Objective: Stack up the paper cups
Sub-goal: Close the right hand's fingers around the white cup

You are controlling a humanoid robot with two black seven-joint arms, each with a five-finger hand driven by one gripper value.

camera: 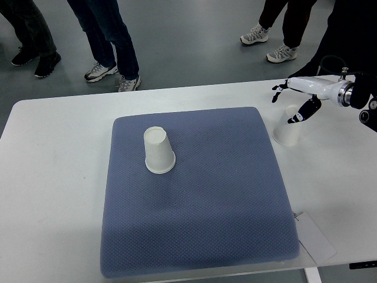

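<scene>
So there are 2 paper cups here and they're sitting well apart. The first cup [159, 151] is standing upside down on the blue mat [194, 224], in its upper left part, wide rim down and the closed bottom facing up. The second cup [287, 127] is also upside down, but it's sitting off the mat, on the bare white table [53, 177] just past the mat's upper right corner.

The right hand [297, 97] is coming in from the right edge and hovering right over that second cup. Its fingers are spread and relaxed, not gripping anything. 1 dark fingertip [293, 119] is hanging down in front of the top of the cup, and I honestly can't tell if it's touching or just overlapping from this angle. The other fingers are pointing left, clear of the cup.

The left arm isn't showing anywhere.

A flat white card [317, 240] is lying on the table near the mat's lower right corner.

Behind the table a few people are standing around on the grey floor [188, 41]; only legs and shoes [112, 76] are showing. A dark sleeve is filling the top right corner.
</scene>
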